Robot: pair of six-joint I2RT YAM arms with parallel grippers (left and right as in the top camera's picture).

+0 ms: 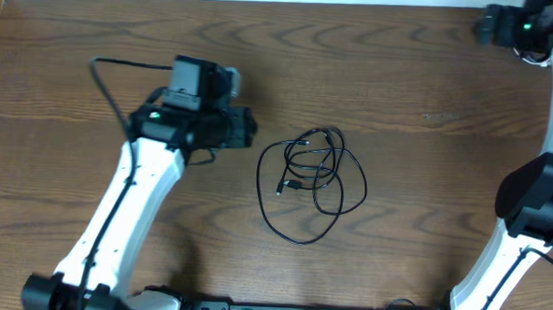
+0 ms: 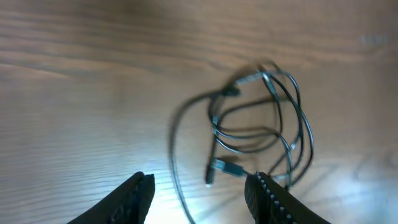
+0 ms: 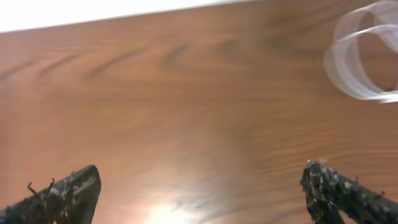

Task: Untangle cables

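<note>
A thin black cable (image 1: 313, 180) lies in overlapping loops at the middle of the wooden table, with small plug ends (image 1: 283, 186) on its left side. My left gripper (image 1: 245, 130) hovers just left of it, open and holding nothing. In the left wrist view the same tangle (image 2: 261, 118) lies ahead of the left gripper (image 2: 199, 180), and one strand runs along the table below the gap. My right gripper (image 1: 488, 26) is at the far right corner. The right wrist view shows the right gripper (image 3: 202, 171) wide open over bare wood, with a blurred white cable loop (image 3: 348, 90) at the upper right.
The table's far edge (image 3: 124, 18) meets a white surface close ahead of the right gripper. The right arm's base and elbow (image 1: 536, 199) stand at the right side. The left arm (image 1: 134, 196) stretches from the near left.
</note>
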